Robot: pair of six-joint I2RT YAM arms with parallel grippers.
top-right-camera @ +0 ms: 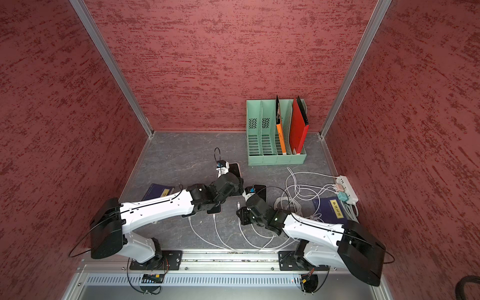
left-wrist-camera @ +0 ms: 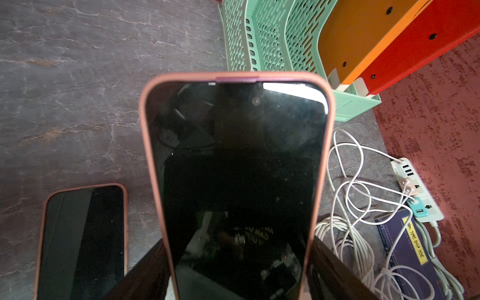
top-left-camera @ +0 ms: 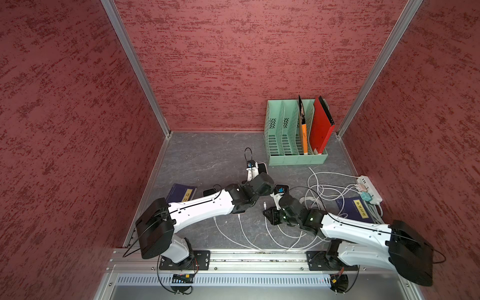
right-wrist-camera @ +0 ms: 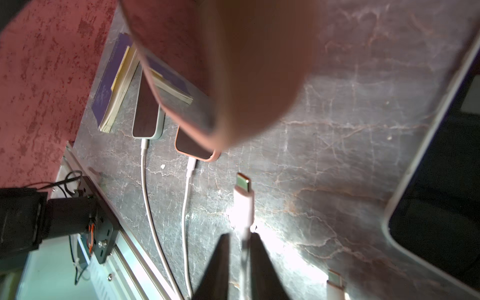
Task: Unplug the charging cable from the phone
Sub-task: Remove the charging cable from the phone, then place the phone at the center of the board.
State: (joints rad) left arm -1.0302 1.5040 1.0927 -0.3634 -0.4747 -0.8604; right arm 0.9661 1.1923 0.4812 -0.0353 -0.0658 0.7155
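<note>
So the charging cable is out of the socket. Its USB-C plug sits bare, tip aimed at the bottom edge of the pink-cased phone but clear of it, so I'd call the unplug itself done.

The cord's light and floppy, with zero stiffness. The only sensible place to take it is the short moulded plug body; grab further back and it just bends. The right hand straddles the cord just behind that plug body, jaws parted a crack. I can see a sliver of counter between one finger and the cord, so it's sitting loose in there, not pinched.

The phone is the heavier, slicker bit: glass front, though I'd guess the rubbery-looking case gives some bite. The left hand has it clamped across its width near the lower end, one finger on each long side. It looks raised off the counter, near the green file rack.

Further out, a grey-cased phone and another pink phone lie by a purple book with white cables plugged in. The slack coils over toward the power strip.
</note>
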